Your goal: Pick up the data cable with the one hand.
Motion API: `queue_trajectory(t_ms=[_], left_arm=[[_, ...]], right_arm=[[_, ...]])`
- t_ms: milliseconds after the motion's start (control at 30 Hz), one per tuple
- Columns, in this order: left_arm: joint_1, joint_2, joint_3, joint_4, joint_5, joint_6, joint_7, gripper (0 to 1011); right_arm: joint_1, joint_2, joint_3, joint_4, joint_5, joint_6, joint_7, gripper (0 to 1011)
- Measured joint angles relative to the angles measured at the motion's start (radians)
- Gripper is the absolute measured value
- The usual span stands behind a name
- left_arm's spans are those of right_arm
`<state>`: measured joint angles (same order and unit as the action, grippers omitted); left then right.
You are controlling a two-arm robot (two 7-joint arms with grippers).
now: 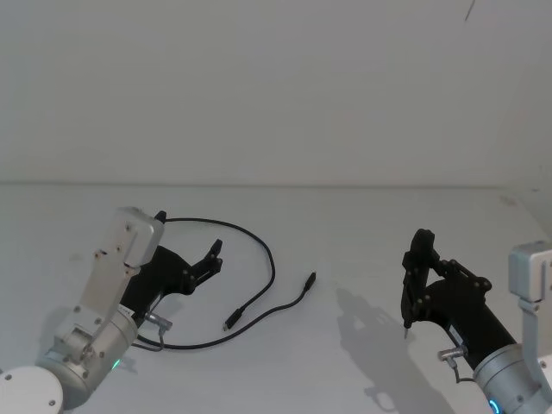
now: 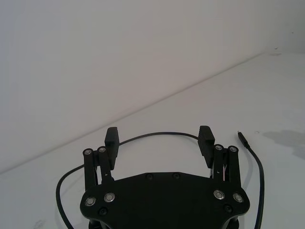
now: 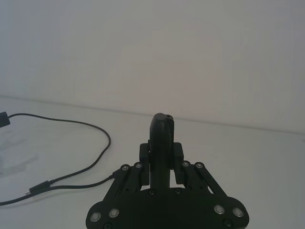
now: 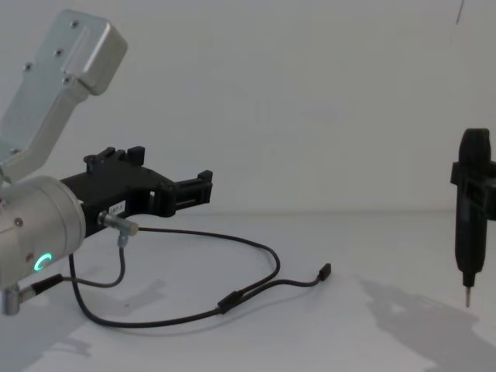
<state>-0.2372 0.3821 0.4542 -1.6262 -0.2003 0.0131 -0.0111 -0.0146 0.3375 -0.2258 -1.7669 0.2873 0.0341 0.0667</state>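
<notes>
The data cable (image 1: 272, 261) is thin and black and lies loose on the white table in a wide loop. One plug (image 1: 231, 321) rests at the middle front and the other plug (image 1: 310, 280) a little to the right. My left gripper (image 1: 214, 257), black on a silver wrist with a green ring (image 4: 40, 262), is open and empty. It hovers inside the loop, well above the table. From the left wrist the cable (image 2: 157, 134) curves just beyond the gripper (image 2: 158, 137). My right gripper (image 1: 421, 246) stays shut off to the right, away from the cable.
The white table (image 1: 345, 224) meets a plain white wall at the back. A short grey wire (image 4: 120, 240) with metal plugs hangs from the left wrist. A thin metal tip (image 4: 466, 298) points down below the right gripper (image 4: 474, 178).
</notes>
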Motion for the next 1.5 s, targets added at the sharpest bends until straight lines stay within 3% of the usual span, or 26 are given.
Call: queue_trajectory(t_ms=[500,733,1200,1500], left_arm=[[-0.003,-0.001,0.0,0.002,0.0,-0.001,-0.002,1001],[-0.032,-0.003,0.001,0.018,-0.011,-0.014,-0.047,1001],[-0.114,-0.012,0.011,0.074,-0.098,-0.018,-0.224,1001],[-0.148,-0.013,0.02,0.096,-0.179,0.044,-0.347,1001]], right_arm=[[0.0,0.0,0.0,0.0,0.0,0.0,0.0,279],[0.0,0.0,0.0,0.0,0.0,0.0,0.0,279],[0.0,0.0,0.0,0.0,0.0,0.0,0.0,279],[0.0,0.0,0.0,0.0,0.0,0.0,0.0,279]])
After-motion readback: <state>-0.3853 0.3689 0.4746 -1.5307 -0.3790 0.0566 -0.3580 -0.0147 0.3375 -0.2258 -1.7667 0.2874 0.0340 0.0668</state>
